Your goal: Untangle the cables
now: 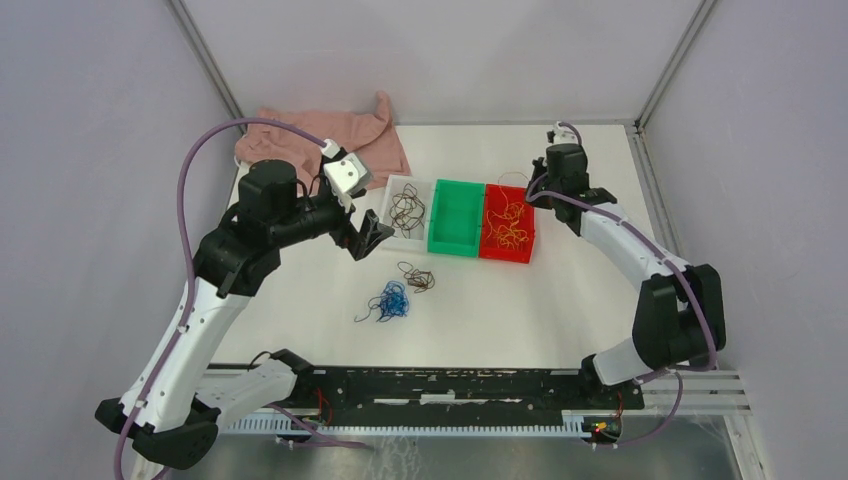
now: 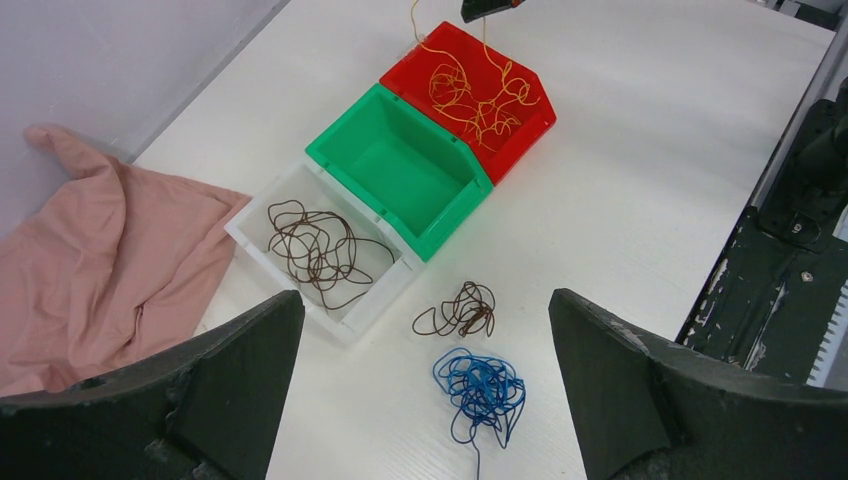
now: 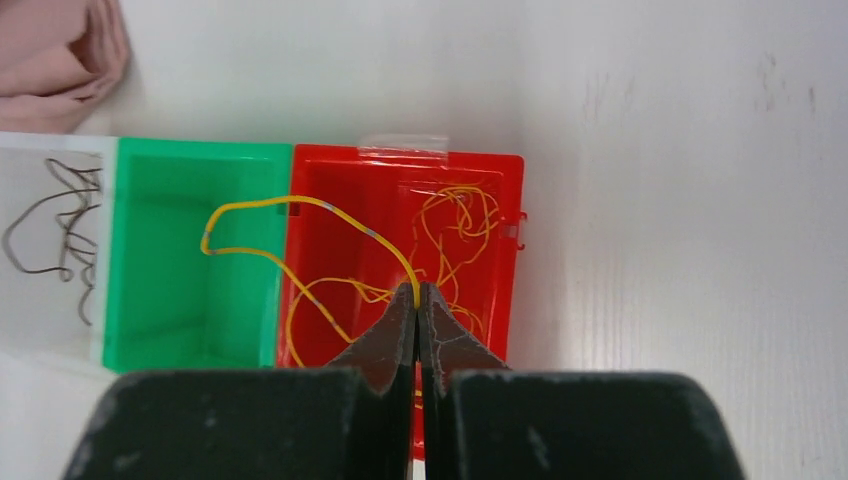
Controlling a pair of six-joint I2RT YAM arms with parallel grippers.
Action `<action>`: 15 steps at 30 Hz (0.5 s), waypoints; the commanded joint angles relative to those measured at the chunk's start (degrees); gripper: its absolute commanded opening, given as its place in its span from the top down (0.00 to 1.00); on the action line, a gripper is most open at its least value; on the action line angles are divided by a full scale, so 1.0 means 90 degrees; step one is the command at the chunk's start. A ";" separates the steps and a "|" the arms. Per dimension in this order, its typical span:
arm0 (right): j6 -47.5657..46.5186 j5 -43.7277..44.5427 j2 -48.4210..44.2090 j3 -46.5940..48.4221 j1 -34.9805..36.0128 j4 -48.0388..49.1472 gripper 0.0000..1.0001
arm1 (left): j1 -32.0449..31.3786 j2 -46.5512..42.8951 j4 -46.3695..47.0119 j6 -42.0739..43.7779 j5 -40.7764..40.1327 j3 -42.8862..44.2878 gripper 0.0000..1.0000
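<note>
R gripper [image 3: 417,292] clenched on yellow-orange cable [image 3: 300,203] over red bin [image 3: 400,160]. L gripper [image 1: 366,238] spread wide, empty, above blue bunch [image 2: 482,385] & brown bunch [image 2: 460,312] on table [image 2: 650,150].

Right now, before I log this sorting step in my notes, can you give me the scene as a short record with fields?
white bin: holds brown cables
green bin: empty
red bin: holds yellow-orange cables
loose on table: brown bunch and blue bunch, on the near side of the bins
left gripper: open, holding nothing, beside the white bin
right gripper: shut on yellow strand, above the red bin
pink cloth: far left, behind the bins
</note>
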 commanded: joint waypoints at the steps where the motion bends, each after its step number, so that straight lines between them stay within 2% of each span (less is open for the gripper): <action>1: -0.0205 0.0578 0.0403 0.0285 0.0090 0.0172 1.00 | 0.0042 -0.0060 0.0060 0.0216 0.0082 0.0024 0.01; 7: -0.0786 0.1561 0.1354 0.0859 0.0475 -0.0063 1.00 | 0.0043 -0.0049 0.0030 0.0273 0.0027 0.0006 0.01; 15: -0.1236 0.2311 0.2218 0.1190 0.0969 0.0144 1.00 | 0.0040 -0.0015 0.0011 0.0379 0.0001 -0.0009 0.01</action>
